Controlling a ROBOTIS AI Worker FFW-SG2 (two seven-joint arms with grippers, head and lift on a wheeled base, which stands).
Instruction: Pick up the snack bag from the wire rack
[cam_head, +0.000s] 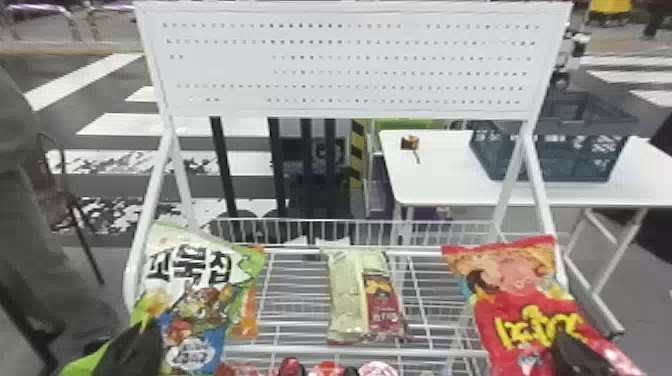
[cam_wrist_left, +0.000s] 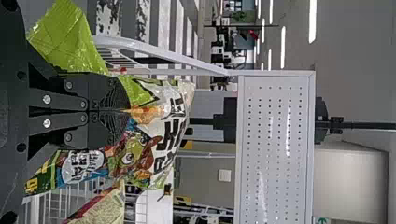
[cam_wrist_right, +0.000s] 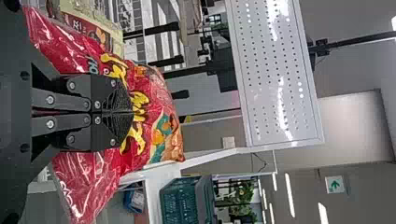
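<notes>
While two snack bags are already gripped, you have one more lying between them, and the task line does not single out which is meant. Your left tool (cam_wrist_left: 128, 111) is clenched on the green-and-white bag (cam_head: 192, 280), with film bulging out on both sides of the fingers. Your right tool (cam_wrist_right: 132, 112) is closed on the red bag (cam_head: 525, 310) in the same fashion. Both bags extend beyond the fingertips, long axes running up and away from you towards the perforated panel (cam_head: 350, 65).

The pale bag (cam_head: 345, 295) rests on the wire rack (cam_head: 295, 300), its long axis pointing away from you, to the right of the left tool and to the left of the right tool. Neither arm is clearly nearer; the right has perhaps a slight advantage.

Grasping appears complete on the outer two, so you are best advised to raise them straight before drawing back. Whether their lower ends touch the rack is probably not to be settled from these angles. Note that the left post (cam_head: 146, 200) and right post (cam_head: 545, 200) stand close to the outer edges, where loose film could snag. Expect soft, slippery packaging that may twist about the pinch.
</notes>
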